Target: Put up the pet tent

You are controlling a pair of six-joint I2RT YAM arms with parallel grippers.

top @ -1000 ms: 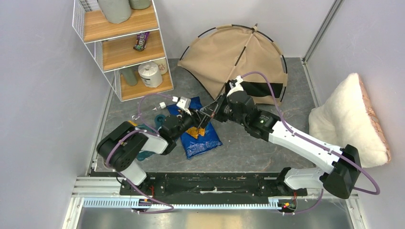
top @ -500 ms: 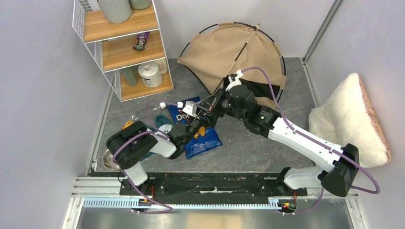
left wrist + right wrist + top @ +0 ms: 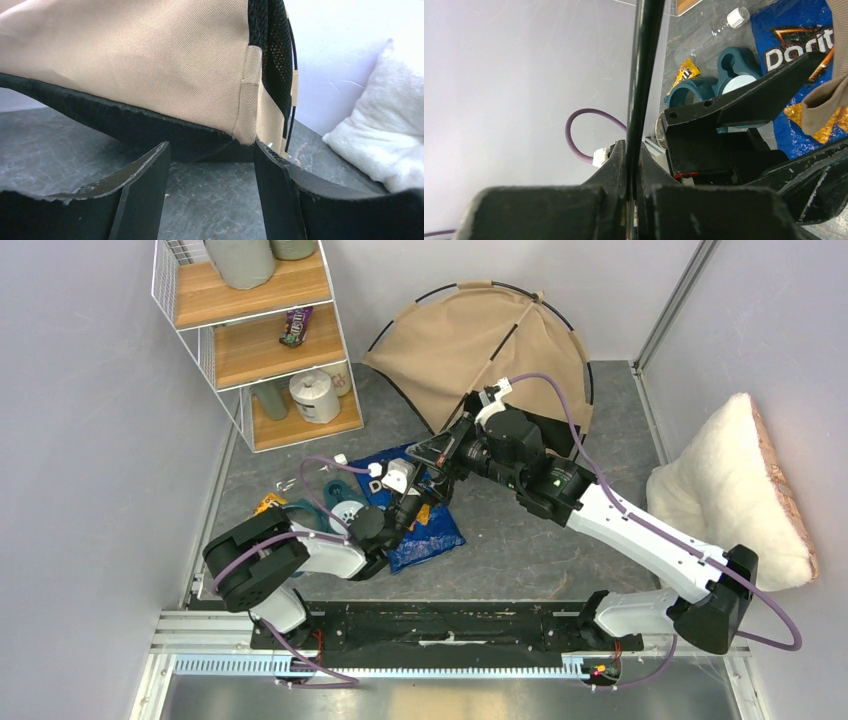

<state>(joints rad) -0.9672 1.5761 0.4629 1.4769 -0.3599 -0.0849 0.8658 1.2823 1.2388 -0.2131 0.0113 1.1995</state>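
Observation:
The tan pet tent (image 3: 470,345) with thin black poles stands at the back of the floor, its near edge lifted. My right gripper (image 3: 432,458) is shut on a black tent pole (image 3: 641,75) at the tent's front corner. My left gripper (image 3: 412,502) is open and empty just below that corner; in the left wrist view the tan fabric (image 3: 150,60) and its black lining edge (image 3: 150,137) hang right above my fingers (image 3: 145,190). The tent's pom-pom is not visible.
A blue Doritos bag (image 3: 425,530) lies under both grippers. Teal cups (image 3: 335,502) and a small snack packet (image 3: 268,504) lie to its left. A wire-and-wood shelf (image 3: 260,340) stands back left. The fluffy white cushion (image 3: 730,480) leans on the right wall.
My right gripper has pulled the pole and tent corner up and back-left, and the tent has risen. My left gripper has moved up, under the tent's corner.

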